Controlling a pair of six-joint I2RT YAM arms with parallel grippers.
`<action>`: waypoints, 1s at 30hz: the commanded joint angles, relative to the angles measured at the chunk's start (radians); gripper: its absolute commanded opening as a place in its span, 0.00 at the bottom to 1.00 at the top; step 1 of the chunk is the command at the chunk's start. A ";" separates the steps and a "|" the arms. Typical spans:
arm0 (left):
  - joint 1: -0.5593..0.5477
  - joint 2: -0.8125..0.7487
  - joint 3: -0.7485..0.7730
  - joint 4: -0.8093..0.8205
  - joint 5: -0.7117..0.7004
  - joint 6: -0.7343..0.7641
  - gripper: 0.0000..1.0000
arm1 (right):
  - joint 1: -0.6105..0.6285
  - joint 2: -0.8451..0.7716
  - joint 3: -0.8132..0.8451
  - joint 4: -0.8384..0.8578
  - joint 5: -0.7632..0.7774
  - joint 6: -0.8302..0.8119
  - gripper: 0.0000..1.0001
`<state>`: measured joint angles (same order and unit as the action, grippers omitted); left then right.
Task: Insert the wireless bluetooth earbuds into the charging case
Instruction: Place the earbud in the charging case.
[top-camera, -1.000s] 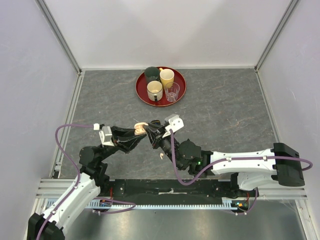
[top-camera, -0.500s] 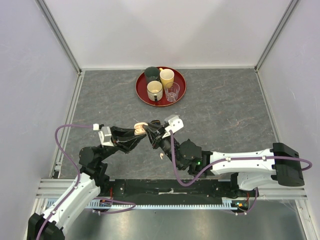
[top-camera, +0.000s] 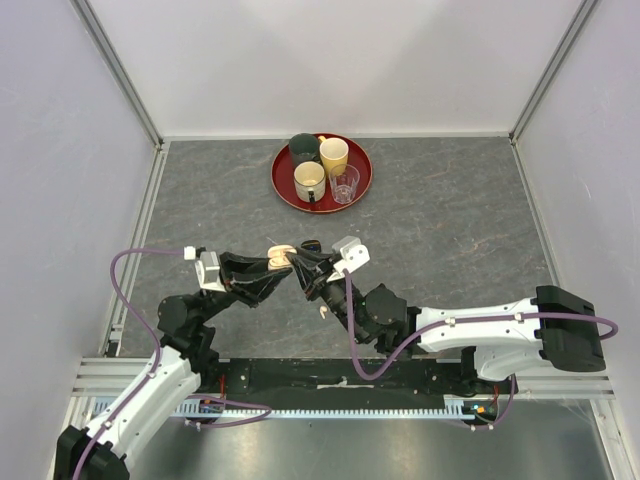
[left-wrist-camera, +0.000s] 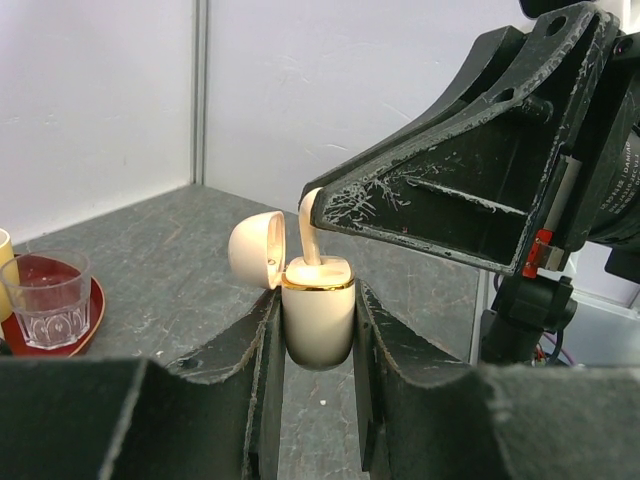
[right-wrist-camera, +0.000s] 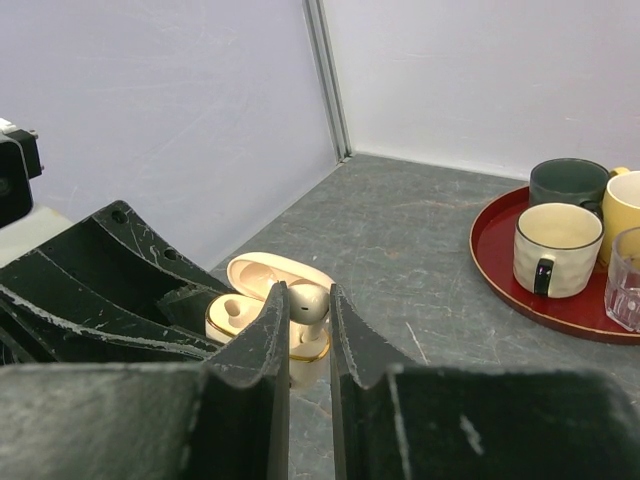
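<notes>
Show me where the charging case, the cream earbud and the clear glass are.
charging case (left-wrist-camera: 318, 325), left wrist view, front of its body.
cream earbud (left-wrist-camera: 311, 240), left wrist view, stem above the case.
clear glass (left-wrist-camera: 48, 300), left wrist view, its side wall.

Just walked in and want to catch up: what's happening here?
The left hand grips an open cream charging case upright. The right hand pinches a cream earbud, its stem dipped into the case's mouth, not yet seated. A tray of cups sits at the back.

Cream case (left-wrist-camera: 318, 320) (gold-rimmed), red tray (top-camera: 281, 190); grey table (top-camera: 450, 220)
</notes>
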<state>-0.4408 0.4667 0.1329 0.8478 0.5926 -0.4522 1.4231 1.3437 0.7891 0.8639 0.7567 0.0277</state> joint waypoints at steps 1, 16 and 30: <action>-0.001 -0.022 0.001 0.100 -0.059 -0.017 0.02 | 0.011 0.008 -0.022 0.026 0.006 -0.055 0.00; -0.001 -0.045 0.005 0.047 -0.074 0.018 0.02 | 0.050 0.006 0.027 -0.066 0.018 -0.123 0.00; -0.001 -0.042 0.004 0.030 -0.066 0.033 0.02 | 0.054 -0.058 0.121 -0.258 -0.054 0.018 0.51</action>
<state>-0.4465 0.4263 0.1291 0.8391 0.5659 -0.4515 1.4635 1.3354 0.8757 0.6697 0.7380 -0.0231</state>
